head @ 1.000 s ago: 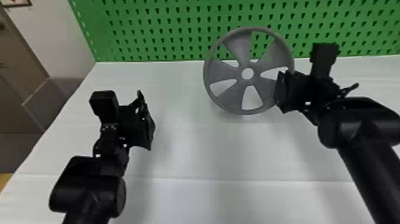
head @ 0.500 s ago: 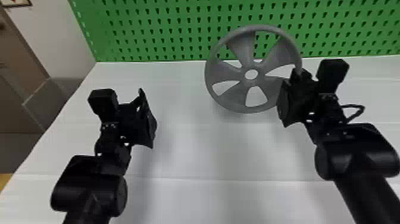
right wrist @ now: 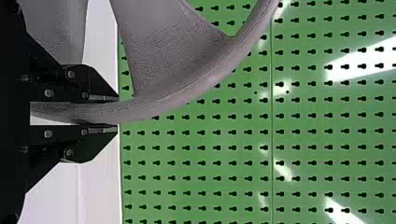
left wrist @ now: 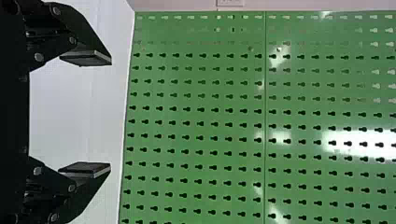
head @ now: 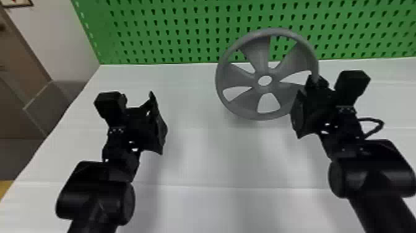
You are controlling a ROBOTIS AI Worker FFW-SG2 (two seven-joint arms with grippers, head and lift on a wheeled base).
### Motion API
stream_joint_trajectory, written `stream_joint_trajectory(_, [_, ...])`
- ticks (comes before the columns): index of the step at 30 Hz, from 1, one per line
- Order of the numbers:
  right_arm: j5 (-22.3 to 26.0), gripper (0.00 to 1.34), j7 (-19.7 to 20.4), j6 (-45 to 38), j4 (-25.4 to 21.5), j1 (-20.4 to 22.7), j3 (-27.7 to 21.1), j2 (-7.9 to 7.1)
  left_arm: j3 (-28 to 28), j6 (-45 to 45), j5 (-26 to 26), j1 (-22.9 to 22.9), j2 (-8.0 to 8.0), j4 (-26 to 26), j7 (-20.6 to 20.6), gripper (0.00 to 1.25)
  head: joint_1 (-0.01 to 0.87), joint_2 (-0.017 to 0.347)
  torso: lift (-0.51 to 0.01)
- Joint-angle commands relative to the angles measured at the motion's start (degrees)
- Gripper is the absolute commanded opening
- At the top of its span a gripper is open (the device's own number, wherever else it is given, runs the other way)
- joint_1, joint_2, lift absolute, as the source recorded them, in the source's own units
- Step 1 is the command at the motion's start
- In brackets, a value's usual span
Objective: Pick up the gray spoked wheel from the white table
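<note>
I find the right end effector (right wrist: 116,112) clamped on the edge of the gray wheel (head: 257,55), apparently clear above the table (head: 198,161), the left end effector (left wrist: 111,114) spread and empty; lift judged in hand, next move calls for holding it nearly still.

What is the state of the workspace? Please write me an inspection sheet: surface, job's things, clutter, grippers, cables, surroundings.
Surface: white table, faint lines running across it.
Job's things: one gray wheel, on edge, its rim gripped; whether it touches the table, I cannot tell.
Clutter: nothing seen.
Grippers: right shut on the wheel's rim; left open, wheel not in it.
Cables: one black loop beside the right arm.
Surroundings: green pegboard behind the table; pale wall to the left.
</note>
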State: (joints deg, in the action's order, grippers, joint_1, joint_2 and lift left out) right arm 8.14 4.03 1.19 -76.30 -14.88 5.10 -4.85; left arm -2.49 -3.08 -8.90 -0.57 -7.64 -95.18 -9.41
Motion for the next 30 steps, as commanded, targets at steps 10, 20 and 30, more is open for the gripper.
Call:
stream_joint_trajectory(10, [0.39,0.29,-1.57,0.91,-0.69,0.99,-0.18,-0.42,-0.14,-0.43,0.64,0.31,0.08,0.18,0.00,0.80,0.779,0.138,-0.065])
stream_joint_trajectory(20, [0.39,0.29,-1.57,1.53,-1.13,1.87,-0.71,0.02,-0.23,-0.52,0.82,0.31,0.08,0.35,0.00,0.80,0.779,0.138,-0.065])
stream_joint_trajectory(30, [0.30,0.29,-1.57,1.44,-1.48,2.40,-1.85,0.46,-0.06,-0.87,1.17,0.31,0.26,0.35,-0.17,0.80,0.779,0.138,-0.065])
